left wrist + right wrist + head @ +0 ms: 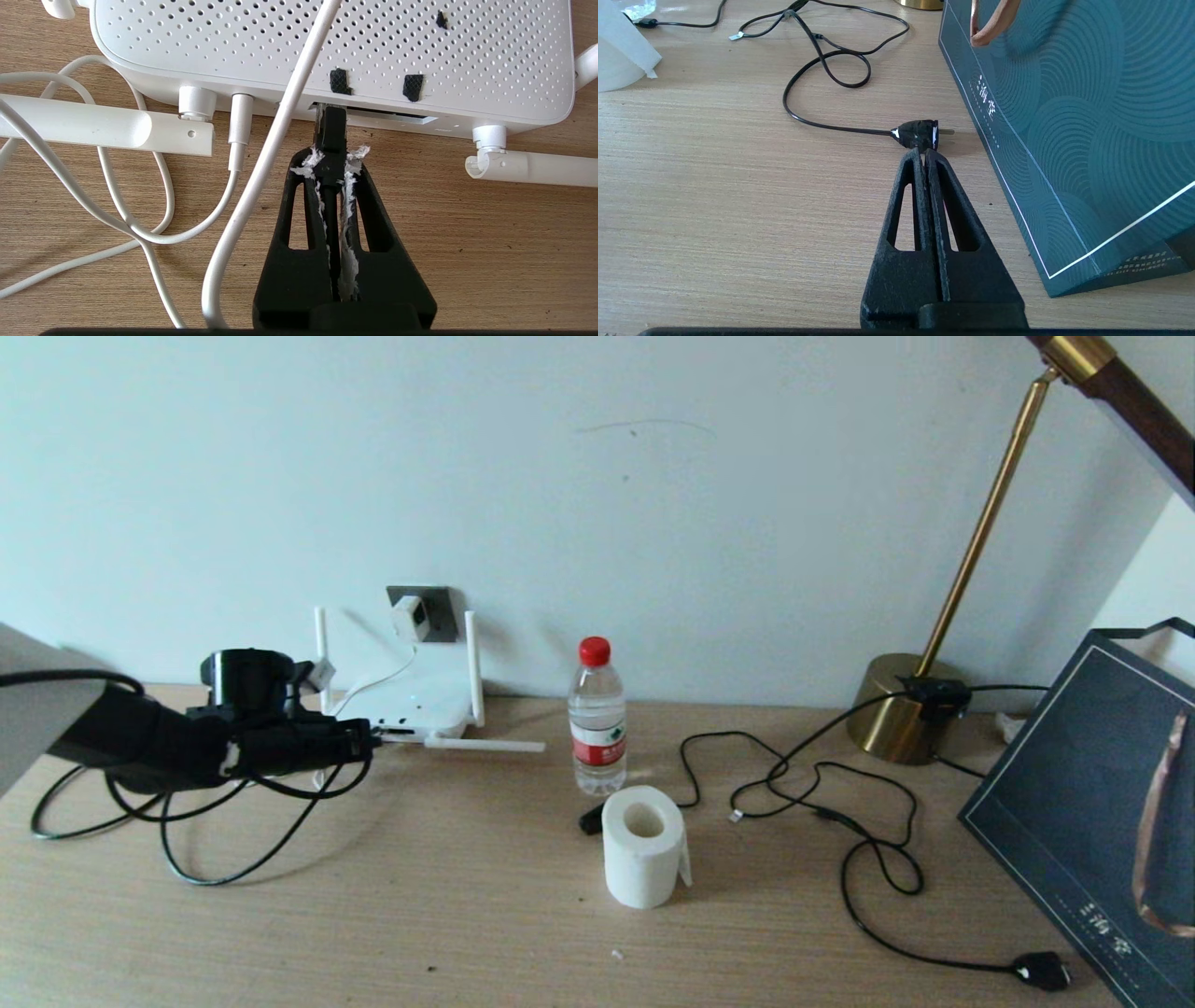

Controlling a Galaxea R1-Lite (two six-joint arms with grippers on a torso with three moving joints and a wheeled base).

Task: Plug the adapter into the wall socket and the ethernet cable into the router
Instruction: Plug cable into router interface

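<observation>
A light wooden table (pixel 373 933) carries the router (pixel 415 707), a water bottle (pixel 597 719), a paper roll (pixel 642 846), a brass lamp (pixel 898 709), black cords and a dark gift bag (pixel 1092 812).

Even, soft daylight; head view has a cool, slightly bluish wall (pixel 653 476). Shadows are faint and fall toward the lower right: the roll (pixel 642 845) and bottle (pixel 597 717) cast weak ones on the table (pixel 467 915). Lamp base (pixel 898 709) shows a dull brass sheen, no hard glare. Left wrist view is bright; the router (pixel 327 42) is near white but its holes remain crisp (mild bowing at frame edges). Right wrist view is sharp on the wood grain; the bag (pixel 1087 116) reflects a soft sheen, and the upper left corner is washed out.
</observation>
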